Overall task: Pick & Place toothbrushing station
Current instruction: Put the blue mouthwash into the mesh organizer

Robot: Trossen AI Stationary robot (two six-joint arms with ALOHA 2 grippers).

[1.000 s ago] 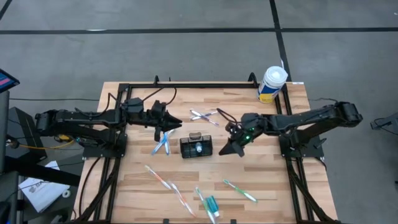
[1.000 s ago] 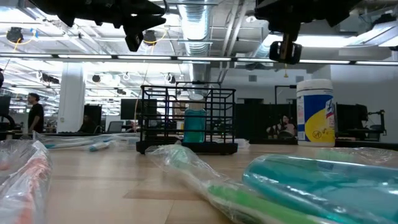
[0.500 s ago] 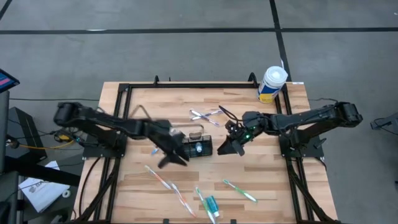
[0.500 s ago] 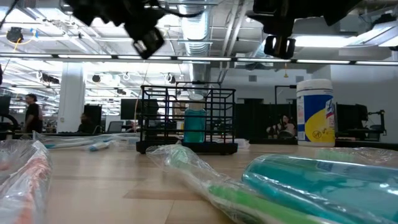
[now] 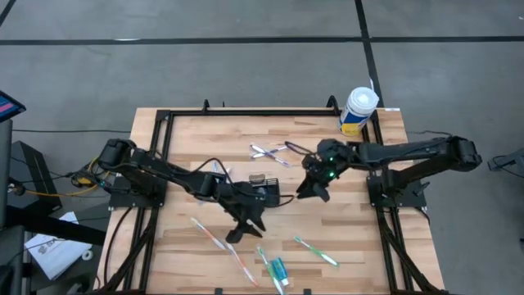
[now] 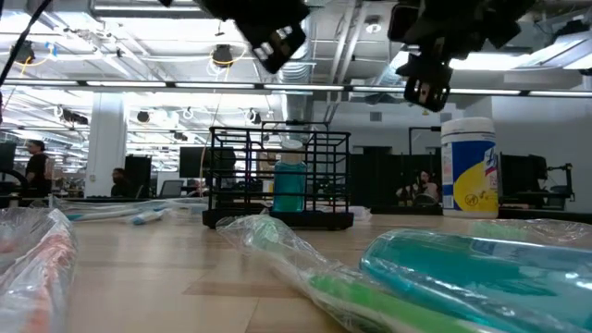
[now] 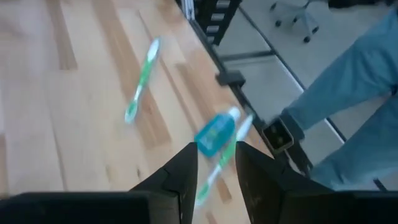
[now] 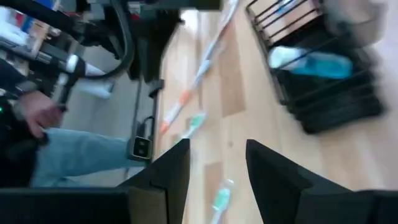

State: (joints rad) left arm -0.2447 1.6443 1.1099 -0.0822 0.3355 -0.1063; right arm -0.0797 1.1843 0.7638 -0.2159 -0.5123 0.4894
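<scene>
Both grippers are hanging empty, jaws parted: left gripper [image 5: 237,232] near of the black wire-mesh organiser basket [image 5: 264,194], right gripper [image 5: 309,192] just right.

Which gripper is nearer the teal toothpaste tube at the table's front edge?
Left. The left gripper hangs just beside the toothpaste tube; the right gripper sits farther back, just right of the basket.

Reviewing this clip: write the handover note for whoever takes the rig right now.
Left gripper: open, empty, over the table's front middle, near the wrapped toothbrushes.
Right gripper: open, empty, just right of the organiser basket.
Basket: mid-table, upright, a teal bottle inside.
Green toothbrush and teal tube lie at the front; more brushes behind the basket.
Left: most items not yet in the basket.
</scene>
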